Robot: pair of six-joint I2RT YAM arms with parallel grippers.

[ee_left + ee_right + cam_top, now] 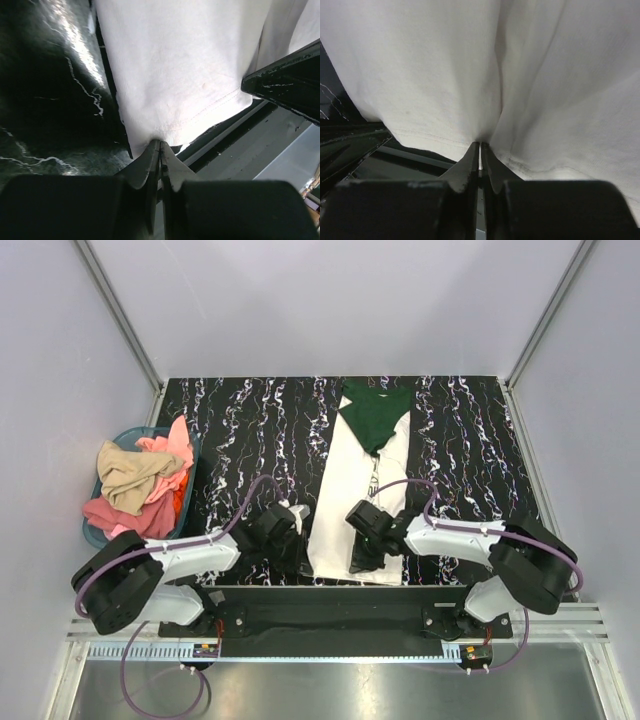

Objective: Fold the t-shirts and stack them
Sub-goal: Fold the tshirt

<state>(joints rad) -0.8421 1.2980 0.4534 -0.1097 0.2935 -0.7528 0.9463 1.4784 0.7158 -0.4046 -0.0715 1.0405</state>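
A cream-white t-shirt (350, 490) lies as a long narrow strip down the middle of the black marbled table (240, 430). The shirt's own dark green sleeve part (375, 415) is folded over its far end. My left gripper (303, 538) is at the near left corner of the white shirt. In the left wrist view it (160, 142) is shut on the stitched hem of the white cloth (185, 75). My right gripper (362, 558) is at the near right part of that hem. In the right wrist view it (480, 144) is shut on a pinch of the cloth (445, 75).
A blue basket (130, 433) at the table's left edge holds pink and tan clothes (140, 480). The table's near edge and a metal rail (240, 150) run just in front of the hem. Grey walls enclose the table on three sides.
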